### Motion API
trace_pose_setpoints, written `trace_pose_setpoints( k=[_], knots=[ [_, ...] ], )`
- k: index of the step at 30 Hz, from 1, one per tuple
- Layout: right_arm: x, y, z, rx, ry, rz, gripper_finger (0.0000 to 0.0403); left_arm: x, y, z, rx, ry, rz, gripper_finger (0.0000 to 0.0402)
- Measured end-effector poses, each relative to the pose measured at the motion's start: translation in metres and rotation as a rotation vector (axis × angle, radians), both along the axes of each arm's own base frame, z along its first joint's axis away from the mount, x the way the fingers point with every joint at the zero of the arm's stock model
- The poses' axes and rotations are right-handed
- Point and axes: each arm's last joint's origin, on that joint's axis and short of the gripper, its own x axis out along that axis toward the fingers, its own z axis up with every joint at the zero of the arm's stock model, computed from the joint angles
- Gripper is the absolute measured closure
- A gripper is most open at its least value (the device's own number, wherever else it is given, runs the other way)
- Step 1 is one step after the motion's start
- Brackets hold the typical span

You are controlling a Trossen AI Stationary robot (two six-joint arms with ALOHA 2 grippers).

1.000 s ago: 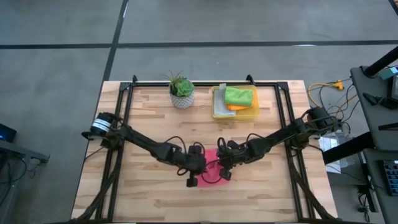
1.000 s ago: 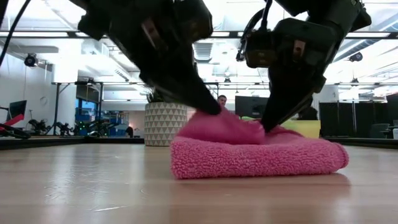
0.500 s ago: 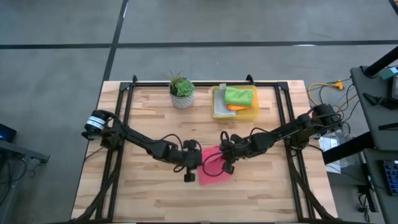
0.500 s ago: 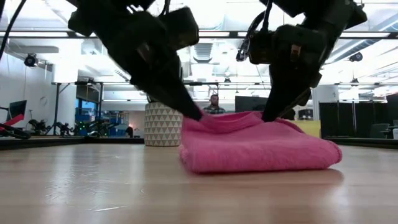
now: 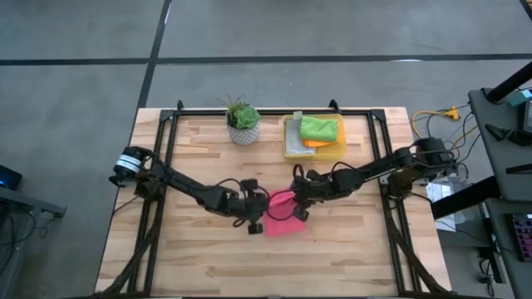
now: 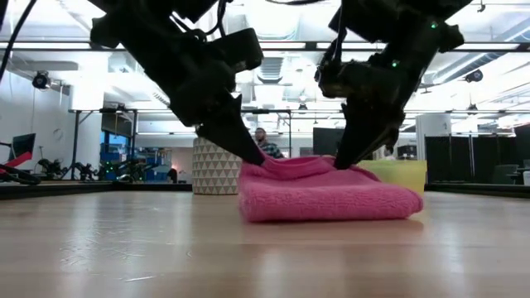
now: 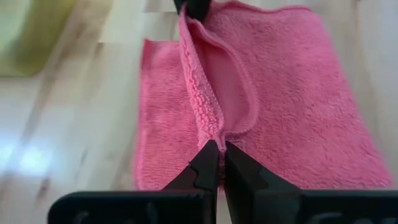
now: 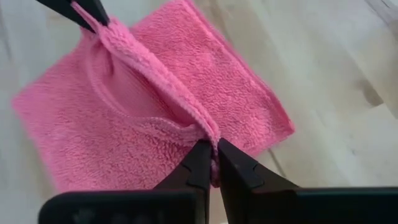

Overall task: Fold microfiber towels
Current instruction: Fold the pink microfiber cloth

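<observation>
Near the surface's (image 5: pixel 199 249) middle, the pink towel (image 5: pixel 283 218) lies folded (others sit binned), both grippers, left (image 5: pixel 258 214) and right (image 5: pixel 298 208), pinching its top layer's corners with closed fingers. Next: probably lay it flat, release.

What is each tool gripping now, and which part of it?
Both grip the pink towel: the left tool and right tool each pinch an end of the same raised hemmed edge.

No text, label, brand or number can be read in any view (the pot (image 5: pixel 243 131) carries only a triangle pattern, and the bin (image 5: pixel 314 148) and table (image 5: pixel 199 257) are unmarked).
</observation>
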Motion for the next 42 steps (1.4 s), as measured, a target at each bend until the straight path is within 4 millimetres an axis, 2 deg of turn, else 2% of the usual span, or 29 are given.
trace_pose_setpoints(
  k=[6,10,13,20,23,27,32,38,42],
  knots=[
    [0.002,-0.015,-0.003,-0.021,0.003,-0.091,0.0367,0.002,0.011,0.000,0.034,-0.008,0.060,0.0401],
    [0.003,-0.024,0.006,-0.064,-0.053,-0.159,0.0341,0.004,0.021,0.000,0.036,-0.004,0.089,0.0401],
    [0.002,-0.026,0.016,-0.078,-0.102,-0.136,0.0310,0.004,0.029,-0.002,0.043,0.020,0.111,0.0401],
    [-0.009,-0.024,0.013,-0.084,-0.083,-0.077,0.0232,0.001,0.041,-0.008,0.052,0.059,0.143,0.0402],
    [-0.006,-0.020,0.014,-0.079,-0.108,0.025,0.0215,-0.003,0.043,-0.013,0.057,0.077,0.148,0.0402],
    [0.004,-0.014,0.011,-0.107,-0.171,0.209,0.0217,-0.009,0.046,-0.021,0.064,0.108,0.151,0.0402],
    [0.013,-0.008,-0.013,-0.155,-0.127,0.354,0.0237,-0.012,0.048,-0.025,0.067,0.120,0.155,0.0402],
    [0.016,-0.008,-0.044,-0.157,-0.027,0.375,0.0247,-0.011,0.056,-0.024,0.101,0.114,0.207,0.0402],
    [0.018,-0.008,-0.047,-0.147,-0.028,0.344,0.0248,-0.020,0.062,-0.018,0.221,0.104,0.422,0.0401]
  ],
)
